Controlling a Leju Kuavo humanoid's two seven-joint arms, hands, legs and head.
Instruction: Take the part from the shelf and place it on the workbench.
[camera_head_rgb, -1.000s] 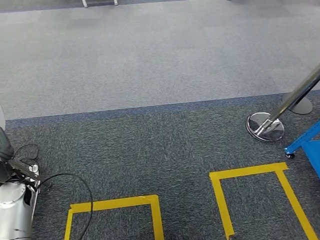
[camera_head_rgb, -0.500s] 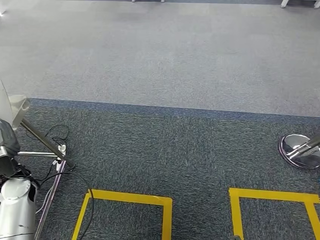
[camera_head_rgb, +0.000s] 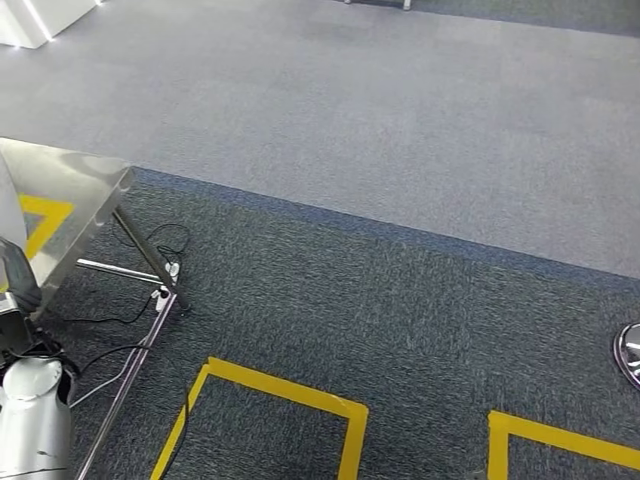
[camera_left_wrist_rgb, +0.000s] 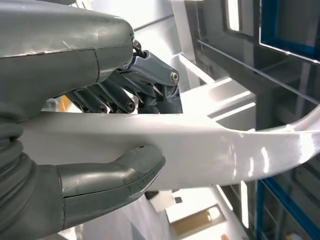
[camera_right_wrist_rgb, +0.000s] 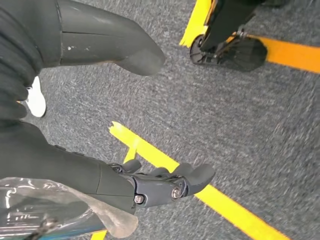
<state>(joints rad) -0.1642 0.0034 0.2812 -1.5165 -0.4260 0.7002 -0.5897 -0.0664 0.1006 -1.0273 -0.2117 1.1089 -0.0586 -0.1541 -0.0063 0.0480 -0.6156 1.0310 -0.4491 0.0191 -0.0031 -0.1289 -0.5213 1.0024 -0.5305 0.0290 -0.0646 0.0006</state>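
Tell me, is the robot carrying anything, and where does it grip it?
Yes: the left hand grips a long white part across its middle. The right hand holds nothing.

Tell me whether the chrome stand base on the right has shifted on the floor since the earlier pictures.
Cannot tell. The stand base has slid toward the right edge of the head view, but the yellow tape and carpet seam drifted the same way, so the camera turned.

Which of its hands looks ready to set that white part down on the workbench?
The left hand: it already grips the long white part between thumb and fingers. The right hand hangs open over the carpet, holding nothing.
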